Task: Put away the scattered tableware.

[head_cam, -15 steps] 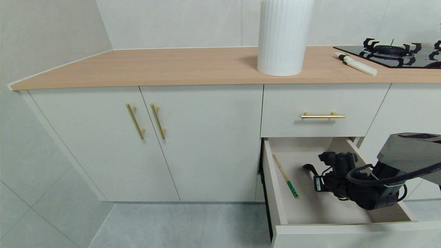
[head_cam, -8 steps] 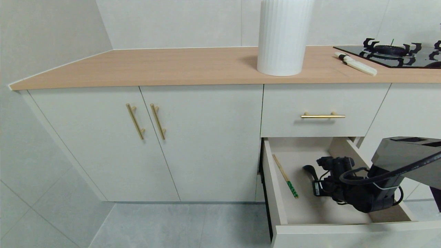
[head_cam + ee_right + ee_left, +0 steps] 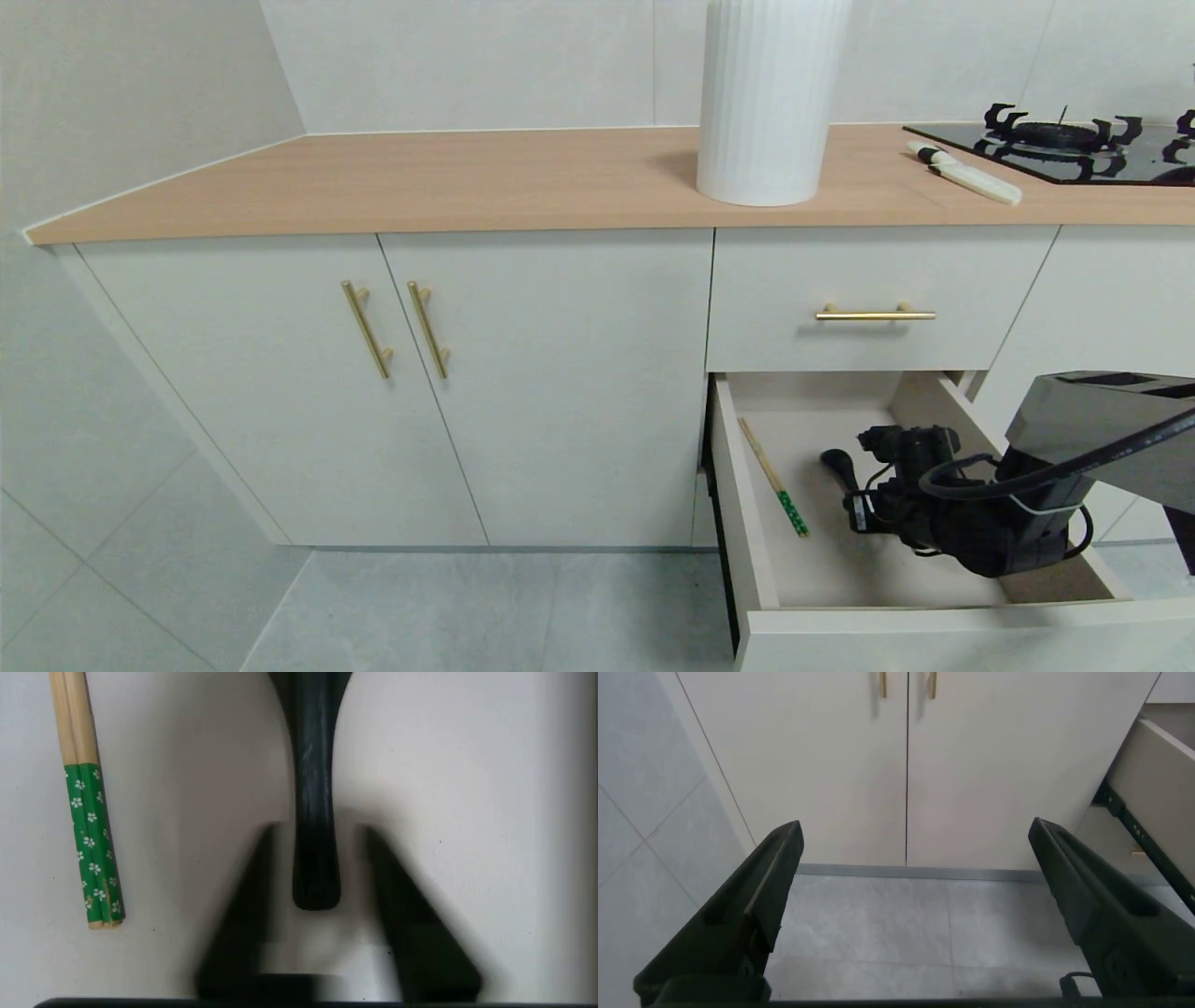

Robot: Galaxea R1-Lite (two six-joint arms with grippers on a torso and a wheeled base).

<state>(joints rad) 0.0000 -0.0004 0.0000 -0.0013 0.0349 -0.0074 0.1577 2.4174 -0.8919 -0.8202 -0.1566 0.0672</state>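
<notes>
Right gripper (image 3: 319,840): fingers apart, flanking the spoon handle. It has sunk lower into the drawer (image 3: 934,621).
Black spoon (image 3: 837,460): on the drawer floor, near the chopsticks (image 3: 775,479), and it looks delivered.
Left gripper (image 3: 915,833): fingers spread, idle above the floor.

The right arm (image 3: 1102,420) comes in from the 3 o'clock edge of the head view and sits low at about 4 o'clock. Its wrist is stretched out so that the right gripper (image 3: 864,481) points toward 9 o'clock. Its fingers (image 3: 245,905) stand parted, with a clear gap between them. The left gripper (image 3: 915,859) hangs low, aimed forward, about level, its two dark fingers (image 3: 752,910) spread wide apart.
</notes>
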